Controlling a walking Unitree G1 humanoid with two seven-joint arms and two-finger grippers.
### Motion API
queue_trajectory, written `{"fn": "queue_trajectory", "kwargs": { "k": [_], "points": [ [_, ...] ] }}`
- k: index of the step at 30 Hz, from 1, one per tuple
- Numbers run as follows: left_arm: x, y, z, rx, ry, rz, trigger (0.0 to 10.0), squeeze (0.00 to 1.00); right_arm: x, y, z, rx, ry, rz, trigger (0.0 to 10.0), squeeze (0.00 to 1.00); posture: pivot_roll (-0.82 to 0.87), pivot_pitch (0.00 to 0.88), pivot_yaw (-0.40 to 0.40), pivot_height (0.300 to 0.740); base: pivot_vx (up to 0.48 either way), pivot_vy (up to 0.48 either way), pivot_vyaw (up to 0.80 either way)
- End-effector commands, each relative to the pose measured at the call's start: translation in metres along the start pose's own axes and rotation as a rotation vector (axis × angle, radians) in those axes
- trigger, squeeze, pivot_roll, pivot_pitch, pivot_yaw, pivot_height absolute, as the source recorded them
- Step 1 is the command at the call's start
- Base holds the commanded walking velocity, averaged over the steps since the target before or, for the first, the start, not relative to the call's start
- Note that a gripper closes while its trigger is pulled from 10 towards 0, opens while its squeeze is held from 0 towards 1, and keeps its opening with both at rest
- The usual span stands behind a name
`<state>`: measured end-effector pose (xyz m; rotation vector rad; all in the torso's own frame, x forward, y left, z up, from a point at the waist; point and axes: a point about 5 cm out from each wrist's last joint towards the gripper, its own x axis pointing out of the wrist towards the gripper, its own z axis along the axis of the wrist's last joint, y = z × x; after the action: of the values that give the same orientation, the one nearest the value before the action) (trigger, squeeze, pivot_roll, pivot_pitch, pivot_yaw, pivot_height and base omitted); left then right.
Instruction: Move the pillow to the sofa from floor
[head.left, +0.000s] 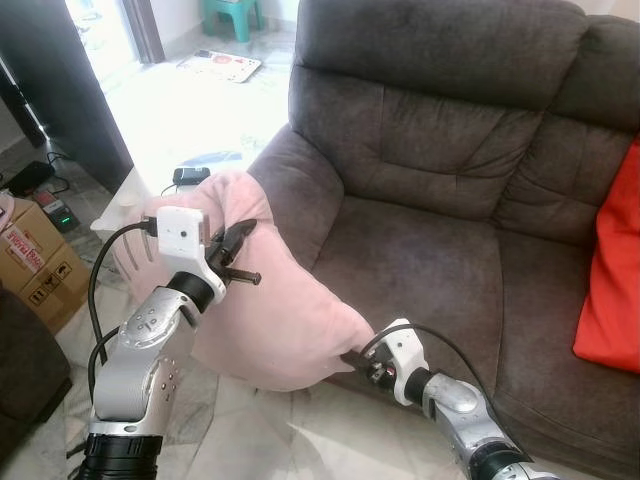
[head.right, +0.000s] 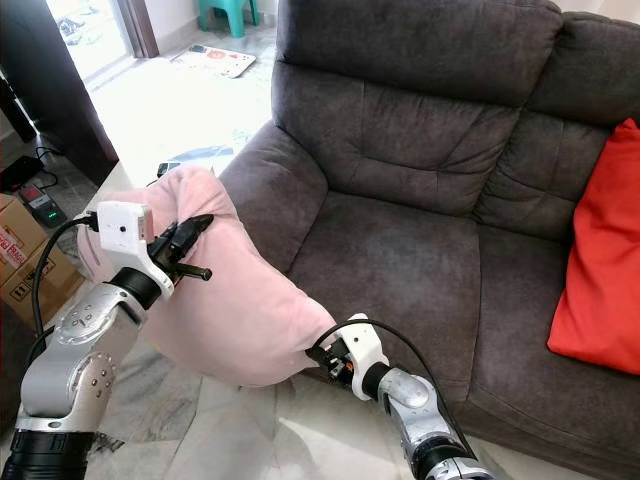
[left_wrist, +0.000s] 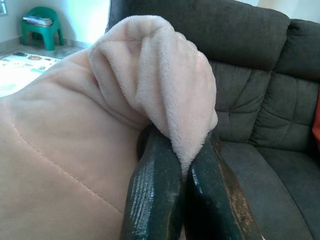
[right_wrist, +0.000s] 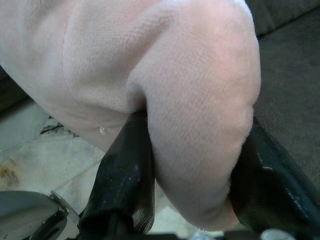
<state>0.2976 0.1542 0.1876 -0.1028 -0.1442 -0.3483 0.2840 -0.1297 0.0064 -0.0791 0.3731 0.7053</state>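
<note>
A large pink plush pillow (head.left: 275, 315) hangs in the air in front of the dark grey sofa (head.left: 430, 250), leaning against its left armrest. My left gripper (head.left: 240, 237) is shut on the pillow's upper left corner; in the left wrist view its two black fingers (left_wrist: 160, 200) pinch a fold of pink fabric (left_wrist: 160, 90). My right gripper (head.left: 358, 360) is shut on the pillow's lower right corner, just off the front edge of the seat cushion. In the right wrist view that corner (right_wrist: 200, 115) bulges between the fingers (right_wrist: 125, 175).
A red cushion (head.left: 610, 280) lies at the sofa's right end. Cardboard boxes (head.left: 40, 265) and a dark cabinet (head.left: 70, 90) stand at the left, with cables and a charger (head.left: 190, 176) on the tiled floor. A green stool (head.left: 232, 15) is far back.
</note>
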Motion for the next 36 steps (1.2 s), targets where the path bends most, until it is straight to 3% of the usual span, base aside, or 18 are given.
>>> {"fn": "queue_trajectory", "kwargs": {
  "k": [1,16,18,19,20,21,24,29,36],
  "points": [
    [0.002,-0.010,0.007,0.020,-0.044,-0.060,10.0,0.00,0.004,-0.001,0.017,-0.021,-0.088,0.003,0.0,0.00,0.11,0.049,-0.015,0.740,0.000,0.000,0.00],
    [-0.015,0.019,-0.032,0.133,0.107,0.184,10.0,0.00,-0.007,-0.016,0.036,-0.041,-0.192,-0.031,0.0,0.00,0.09,0.047,-0.025,0.740,0.000,0.000,0.00],
    [-0.023,0.029,-0.039,0.170,0.124,0.282,10.0,0.00,-0.009,-0.020,0.041,-0.029,-0.230,-0.080,0.0,0.00,0.09,0.047,-0.026,0.740,0.000,0.000,0.00],
    [-0.029,0.032,-0.045,0.192,0.132,0.330,10.0,0.00,-0.011,-0.024,0.045,-0.014,-0.263,-0.153,6.5,0.00,0.09,0.047,-0.028,0.740,0.000,0.000,0.00],
    [-0.029,0.032,-0.045,0.192,0.132,0.330,10.0,0.00,-0.011,-0.024,0.045,-0.014,-0.263,-0.153,6.5,0.00,0.09,0.047,-0.028,0.740,0.000,0.000,0.00],
    [-0.033,0.034,-0.047,0.198,0.129,0.361,10.0,0.00,-0.012,-0.026,0.048,0.001,-0.288,-0.188,10.0,0.00,0.09,0.047,-0.028,0.740,0.000,0.000,0.00],
    [-0.042,0.034,-0.052,0.271,0.119,0.437,10.0,0.00,-0.018,-0.033,0.062,0.016,-0.374,-0.311,10.0,0.00,0.09,0.048,-0.035,0.740,0.000,0.000,0.00],
    [-0.044,0.030,-0.053,0.282,0.099,0.461,10.0,0.00,-0.022,-0.039,0.072,0.059,-0.437,-0.392,10.0,0.00,0.09,0.046,-0.036,0.740,0.000,0.000,0.00],
    [-0.043,0.026,-0.053,0.309,0.059,0.460,10.0,0.00,-0.022,-0.039,0.094,0.050,-0.526,-0.430,10.0,0.00,0.09,0.029,-0.038,0.740,0.000,0.000,0.00]
  ]
}}
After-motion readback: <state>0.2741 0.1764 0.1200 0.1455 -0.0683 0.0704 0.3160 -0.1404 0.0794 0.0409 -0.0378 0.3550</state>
